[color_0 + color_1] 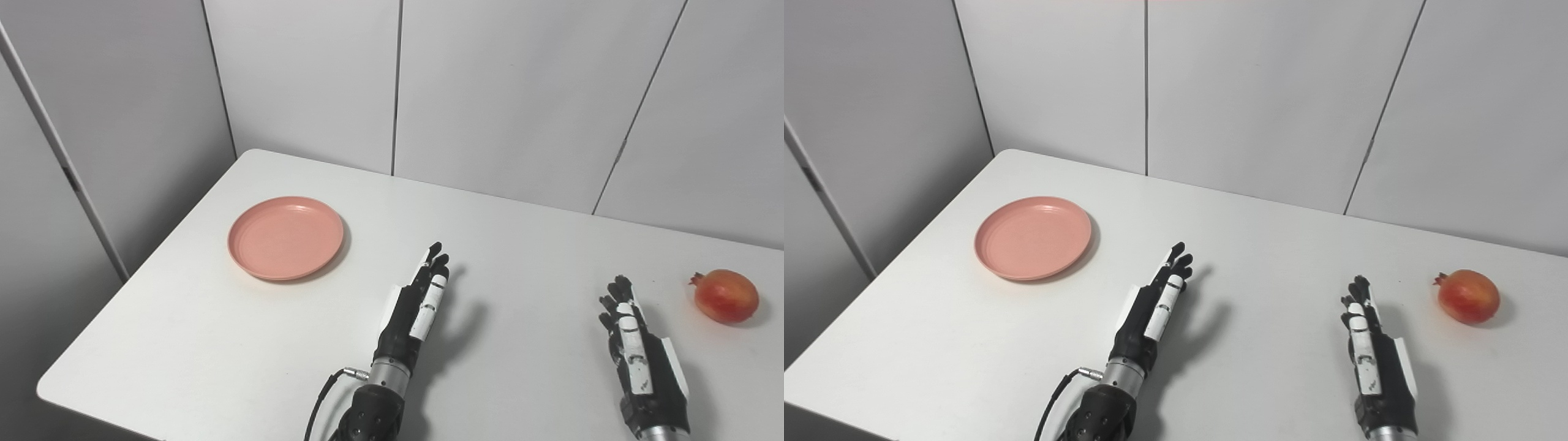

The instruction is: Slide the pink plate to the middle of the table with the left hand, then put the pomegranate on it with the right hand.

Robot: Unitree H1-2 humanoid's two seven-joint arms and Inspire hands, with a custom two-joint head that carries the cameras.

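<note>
Your left hand (pixel 416 306), fingers straight, together and holding nothing, sits right of the pink plate (pixel 285 237), which lies forward-left on the table's (pixel 184 343) left side, so you'd reach up-left first.

Matt pink plastic plate (pixel 285 237); smooth white table (pixel 202 343); glossy pomegranate (pixel 726 296).

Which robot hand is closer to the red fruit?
The right hand. It hovers above the table just left of the pomegranate, not touching it. The left hand lies nearer the pink plate.
</note>
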